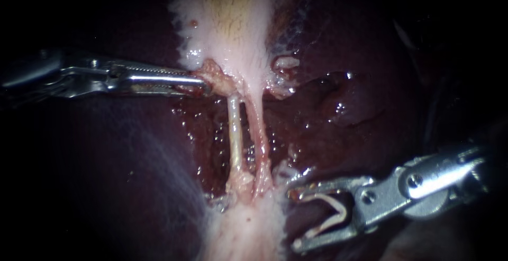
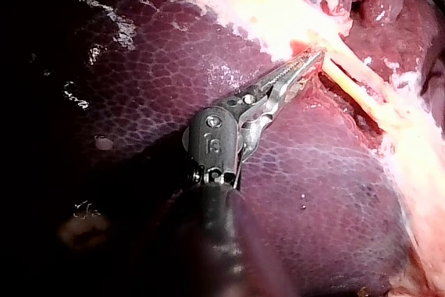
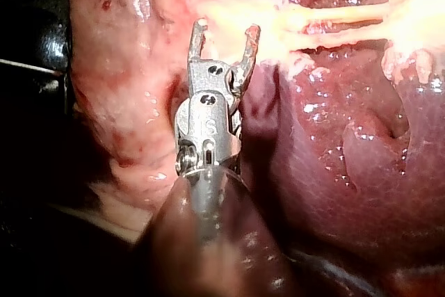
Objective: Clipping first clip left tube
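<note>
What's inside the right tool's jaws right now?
A pale clip sits in the right tool, legs spread against both jaws. No tube is inside yet. What lies under the lower jaw is covered.

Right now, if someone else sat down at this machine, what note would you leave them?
left instrument: jaws shut on the lower end of the gallbladder.
right instrument: jaws stand wide with a clip seated between them, just short of the tubes.
left tube and right tube: both exposed, side by side, no clip on either.
Done: clip loaded.
Left: bring the jaws around the left tube and close the clip.
</note>
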Robot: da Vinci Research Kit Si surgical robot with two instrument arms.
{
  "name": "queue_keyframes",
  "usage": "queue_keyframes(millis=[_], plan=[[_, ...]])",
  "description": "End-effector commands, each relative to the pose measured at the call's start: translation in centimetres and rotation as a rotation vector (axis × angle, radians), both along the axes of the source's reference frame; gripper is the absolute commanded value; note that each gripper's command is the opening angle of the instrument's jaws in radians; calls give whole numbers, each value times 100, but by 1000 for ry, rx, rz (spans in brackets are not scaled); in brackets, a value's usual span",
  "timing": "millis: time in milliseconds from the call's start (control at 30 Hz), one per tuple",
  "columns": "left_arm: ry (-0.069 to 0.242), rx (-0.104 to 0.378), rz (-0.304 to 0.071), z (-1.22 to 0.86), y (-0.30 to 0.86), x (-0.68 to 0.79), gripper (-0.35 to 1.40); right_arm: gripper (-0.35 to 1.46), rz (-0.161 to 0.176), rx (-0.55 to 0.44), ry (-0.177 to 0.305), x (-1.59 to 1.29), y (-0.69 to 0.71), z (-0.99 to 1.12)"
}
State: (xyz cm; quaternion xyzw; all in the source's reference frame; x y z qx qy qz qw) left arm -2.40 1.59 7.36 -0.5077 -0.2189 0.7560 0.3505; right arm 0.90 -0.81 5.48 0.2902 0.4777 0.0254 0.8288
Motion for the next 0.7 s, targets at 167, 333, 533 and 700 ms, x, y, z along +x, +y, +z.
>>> queue_keyframes(millis=[167, 333, 533, 700], plan=[[-6, 7, 5, -17, 2, 11, -35, 49, 0, 0, 0, 0, 0, 0], [-7, 13, -14, -50, 9, 29, -35, 49, 0, 0, 0, 0, 0, 0], [-25, 5, -39, -93, 22, 49, -35, 49, 0, 0, 0, 0, 0, 0], [-39, -6, -47, -115, 25, 53, -35, 49, 0, 0, 0, 0, 1, 1]])
